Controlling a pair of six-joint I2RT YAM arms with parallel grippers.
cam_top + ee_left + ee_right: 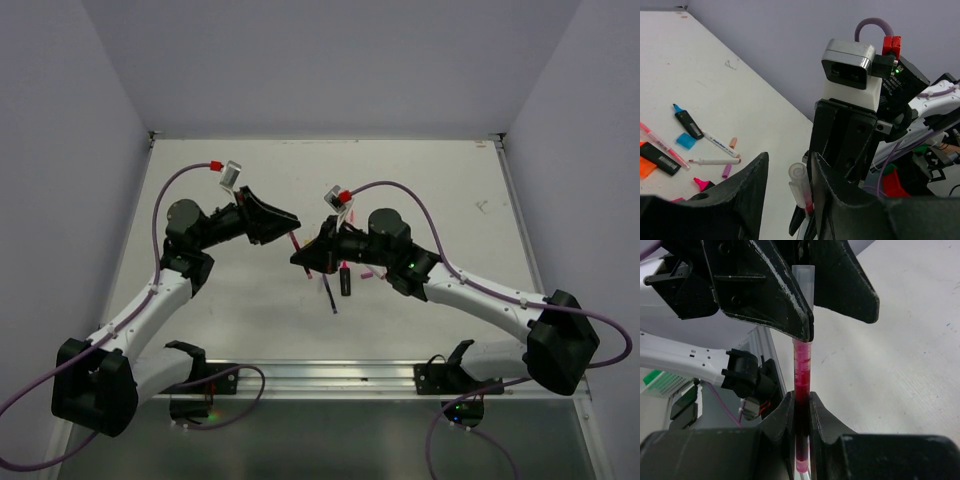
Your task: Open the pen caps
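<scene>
Translucent pen cap is seen mid-air over the table, between the parted jaws of the left gripper, one finger touched. Pink pen is clamped by the right gripper.

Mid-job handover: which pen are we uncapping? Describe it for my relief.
Above the middle of the table, the right end effector is shut on a thin pink pen, whose clear cap sits between the open jaws of the left end effector. Unlike the other pens, it is held off the table.
</scene>
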